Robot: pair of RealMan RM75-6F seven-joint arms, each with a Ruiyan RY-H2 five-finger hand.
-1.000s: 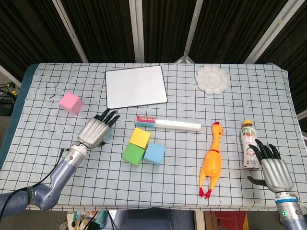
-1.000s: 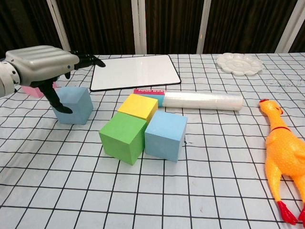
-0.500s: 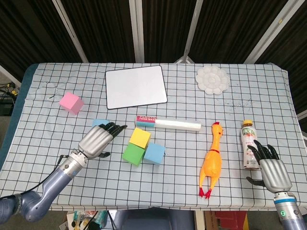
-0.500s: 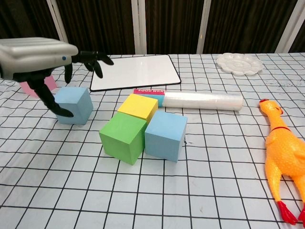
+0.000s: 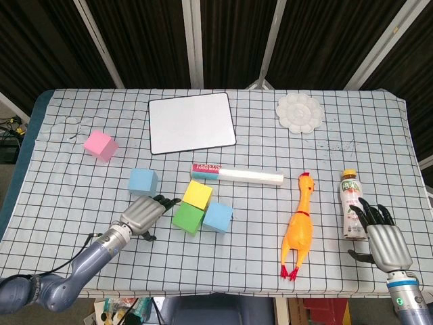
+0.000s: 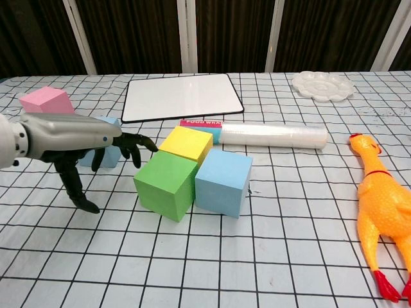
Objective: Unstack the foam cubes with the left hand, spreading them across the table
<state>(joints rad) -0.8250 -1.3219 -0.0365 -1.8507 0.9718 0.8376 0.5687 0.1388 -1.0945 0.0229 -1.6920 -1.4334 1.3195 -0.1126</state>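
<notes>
Near the middle of the checked table (image 5: 61, 176), a yellow foam cube (image 5: 197, 194) sits atop or just behind a green cube (image 5: 188, 218) and a blue cube (image 5: 218, 217) that touch side by side, while a second blue cube (image 5: 143, 181) stands apart to their left and a pink cube (image 5: 99, 145) lies well apart at the far left. The left hand (image 5: 143, 214) hovers just left of the green cube, holding nothing, fingers loosely spread and pointing toward the cluster. Farther out are a whiteboard (image 5: 192, 122), a wrapped roll (image 5: 237, 175), a rubber chicken (image 5: 300, 225), a white palette (image 5: 298, 113), and a bottle (image 5: 350, 204) beside the right hand (image 5: 381, 240), whose fingers are spread and empty.
</notes>
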